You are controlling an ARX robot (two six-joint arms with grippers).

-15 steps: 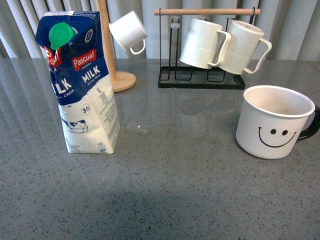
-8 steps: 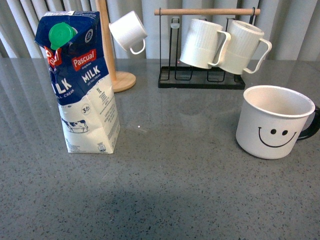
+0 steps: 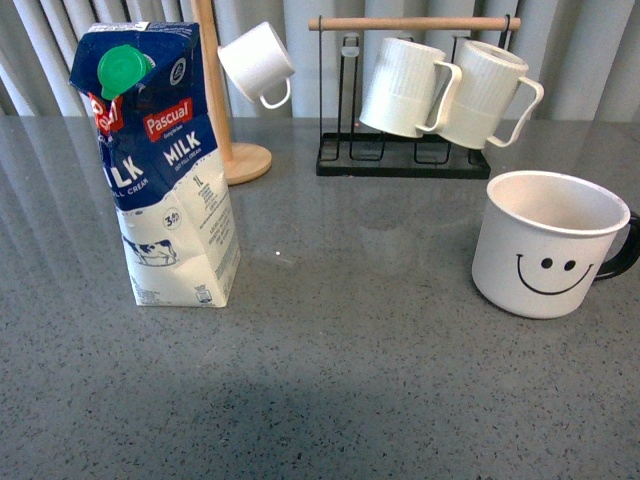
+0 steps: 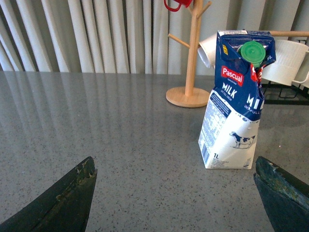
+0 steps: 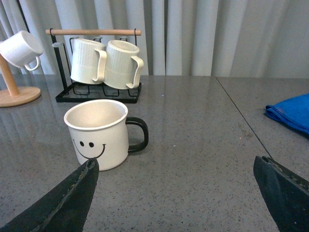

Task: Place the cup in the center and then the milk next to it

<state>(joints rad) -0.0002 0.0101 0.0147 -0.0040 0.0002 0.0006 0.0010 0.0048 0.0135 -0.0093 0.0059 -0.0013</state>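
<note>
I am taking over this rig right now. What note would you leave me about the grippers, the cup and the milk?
Left gripper: open, empty, facing the milk.
Right gripper: open, empty, facing the cup.
The milk stands upright on the left of the table. The cup stands upright on the right, handle pointing right.
Done: nothing; neither thing is in the centre.
Left to do: move the cup to the centre, then set the milk beside it.
</note>
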